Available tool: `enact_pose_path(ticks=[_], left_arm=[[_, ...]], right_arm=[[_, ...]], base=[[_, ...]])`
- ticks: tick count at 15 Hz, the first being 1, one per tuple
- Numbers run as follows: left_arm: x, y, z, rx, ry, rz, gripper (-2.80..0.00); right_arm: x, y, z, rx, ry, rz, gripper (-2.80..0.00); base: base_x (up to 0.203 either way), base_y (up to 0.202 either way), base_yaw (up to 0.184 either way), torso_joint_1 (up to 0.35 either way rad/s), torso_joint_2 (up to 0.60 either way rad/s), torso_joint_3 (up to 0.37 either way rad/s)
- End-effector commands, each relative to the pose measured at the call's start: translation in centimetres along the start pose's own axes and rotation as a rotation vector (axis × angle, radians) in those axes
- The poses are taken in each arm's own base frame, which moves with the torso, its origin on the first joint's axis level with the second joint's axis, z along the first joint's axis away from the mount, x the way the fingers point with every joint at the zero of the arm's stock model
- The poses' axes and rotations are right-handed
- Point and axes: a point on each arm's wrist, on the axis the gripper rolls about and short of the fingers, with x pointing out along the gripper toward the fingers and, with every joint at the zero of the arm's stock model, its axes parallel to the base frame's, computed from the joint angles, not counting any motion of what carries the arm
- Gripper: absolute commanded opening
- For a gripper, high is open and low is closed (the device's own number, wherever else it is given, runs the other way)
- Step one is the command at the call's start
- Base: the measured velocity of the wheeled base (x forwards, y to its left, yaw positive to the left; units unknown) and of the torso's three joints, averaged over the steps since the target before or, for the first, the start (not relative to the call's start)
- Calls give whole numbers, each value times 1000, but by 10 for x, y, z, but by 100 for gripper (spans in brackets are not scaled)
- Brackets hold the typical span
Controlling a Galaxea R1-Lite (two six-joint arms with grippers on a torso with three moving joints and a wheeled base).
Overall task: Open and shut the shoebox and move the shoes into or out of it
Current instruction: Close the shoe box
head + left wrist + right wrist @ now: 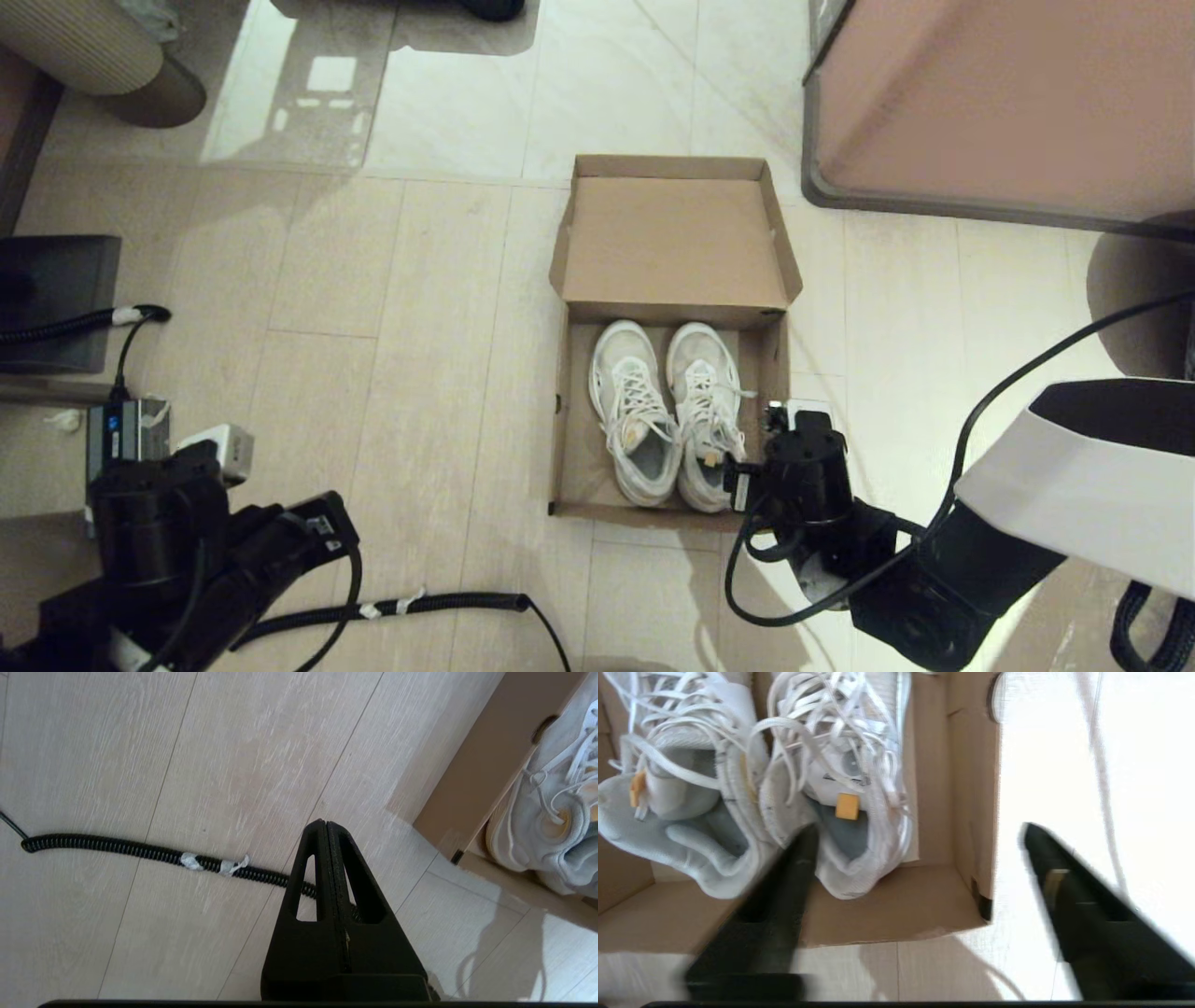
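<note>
On the pale wood-look floor [392, 308] sits the shoebox [571, 420], its hinged lid [674, 241] thrown fully back on the far side and lying with its inside face up. Both shoes [667, 415] rest inside the shoebox, side by side and touching, toes toward the lid, heels near the shoebox's near wall. A strip of bare cardboard shows between the pair and each long wall of the shoebox, wider on the left side than on the right.

At the shoebox's near right corner hangs the right gripper [915, 833], its 2 fingers [784, 896] spread wide and grasping nothing. One finger is over the heel of the right-hand shoe, the other outside the shoebox's right wall, so the wall edge lies between them.

Well to the left of the shoebox, the left gripper [325, 823] is clenched with its fingers pressed flat together, holding nothing, above bare floor. A coiled black cable [140, 851] runs across the floor under it, clear of the shoebox's left wall.

Floor is open to the left of the shoebox and along its near side. Beyond the shoebox's far right corner stands a large pinkish cabinet [999, 103], apart from the lid's edge.
</note>
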Motion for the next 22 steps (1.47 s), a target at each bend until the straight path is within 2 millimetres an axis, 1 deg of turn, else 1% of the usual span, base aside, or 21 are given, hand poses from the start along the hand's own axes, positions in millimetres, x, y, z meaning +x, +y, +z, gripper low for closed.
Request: enact_pose_path(ticks=[1,3,9,14,15,17,18,22], left_arm=[[0,0,-1,1,2,3,-280],[0,0,-2,3,6,3,-280],[-1,-1,-3,3,7,-4,-280],[-2,-1,-1,-1,-4,-7,-280],[0,-2,0,-2,-6,-7,-280],[5,-6,6,-12,-27,-14,-280],[11,-9,8,-13,-33,-15,-280],[35,-22,13,-11,-40,-28,-280]], right_arm=[[-3,-3,0,14,-8,-5,-280],[-1,-4,-7,19,9,-11,-280],[11,-12,-43,-3,79,-50,-280],[25,-22,-98,-30,104,-54,-280],[27,-24,-106,-38,114,-52,-280],[25,-28,-115,-67,151,-39,-280],[24,-31,-118,-88,166,-38,-280],[22,-33,-122,-123,190,-17,-280]], base=[[0,0,0,0,0,0],[0,0,0,0,0,0],[0,0,0,0,0,0],[0,0,0,0,0,0],[0,0,0,0,0,0],[0,0,0,0,0,0],[0,0,0,0,0,0],[0,0,0,0,0,0]])
